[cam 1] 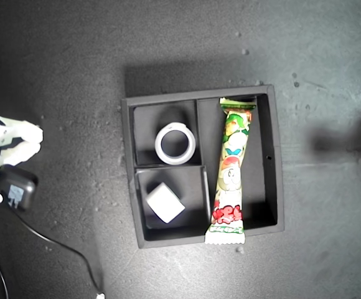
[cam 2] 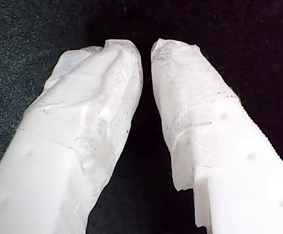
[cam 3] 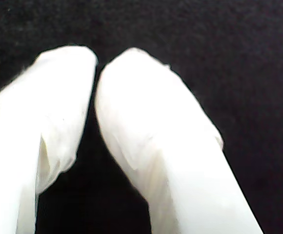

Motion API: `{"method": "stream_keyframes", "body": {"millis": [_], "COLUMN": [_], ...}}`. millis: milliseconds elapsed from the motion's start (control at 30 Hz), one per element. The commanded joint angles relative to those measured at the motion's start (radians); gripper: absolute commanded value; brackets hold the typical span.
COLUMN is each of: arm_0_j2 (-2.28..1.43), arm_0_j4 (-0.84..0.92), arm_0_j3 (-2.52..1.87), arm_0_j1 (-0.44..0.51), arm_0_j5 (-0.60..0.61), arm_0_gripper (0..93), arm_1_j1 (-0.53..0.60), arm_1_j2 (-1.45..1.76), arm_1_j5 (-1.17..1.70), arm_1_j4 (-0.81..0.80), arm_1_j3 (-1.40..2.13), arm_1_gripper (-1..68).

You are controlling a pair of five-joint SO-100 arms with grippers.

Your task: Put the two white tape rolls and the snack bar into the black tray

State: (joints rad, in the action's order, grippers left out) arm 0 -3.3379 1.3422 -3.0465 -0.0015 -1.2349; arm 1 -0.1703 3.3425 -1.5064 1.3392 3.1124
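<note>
black tray [cam 1: 128, 162] holding both white tape rolls [cam 1: 175, 143] and snack bar [cam 1: 231, 168], my first pincer [cam 2: 146, 51] and second pincer [cam 3: 96, 68] nearly closed, empty

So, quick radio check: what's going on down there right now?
My first gripper and my second gripper nearly closed, empty. Both tape rolls and snack bar in black tray; bar end overhangs wall. Nothing in the way.

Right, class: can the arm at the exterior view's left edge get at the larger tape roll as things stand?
Probably yes. The larger tape roll lies flat and uncovered in its black tray compartment, with bare table between it and the arm.
</note>
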Motion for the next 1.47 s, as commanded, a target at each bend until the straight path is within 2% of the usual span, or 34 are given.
{"method": "stream_keyframes", "body": {"millis": [0, 100, 233, 433, 633, 800, 1433], "arm_0_j2": [-0.049, -0.049, -0.051, -0.051, -0.051, -0.051, -0.051], "arm_0_j4": [0.008, 0.006, 0.005, 0.049, 0.052, 0.052, 0.052], "arm_0_j3": [-0.032, -0.046, -0.092, -0.092, -0.092, -0.092, -0.092], "arm_0_j1": [0.005, 0.011, 0.009, 0.015, 0.009, 0.012, 0.012], "arm_0_j5": [-0.017, -0.037, -0.16, -0.265, -0.259, -0.101, -0.104], "arm_0_gripper": [0.0, 0.0, 0.0, 0.1, 0.2, 0.2, 0.2], "arm_1_j1": [0.008, 0.018, 0.028, 0.031, 0.031, 0.031, 0.032], "arm_1_j2": [0.005, 0.005, 0.005, 0.005, 0.005, 0.005, 0.005], "arm_1_j5": [0.066, 0.066, 0.066, 0.066, 0.066, 0.066, 0.066], "arm_1_j4": [0.002, 0.002, 0.002, 0.002, 0.002, 0.002, 0.002], "arm_1_j3": [0.011, 0.011, 0.011, 0.011, 0.011, 0.011, 0.011], "arm_1_gripper": [1.7, 1.8, 1.8, 1.8, 1.8, 1.8, 1.8]}}
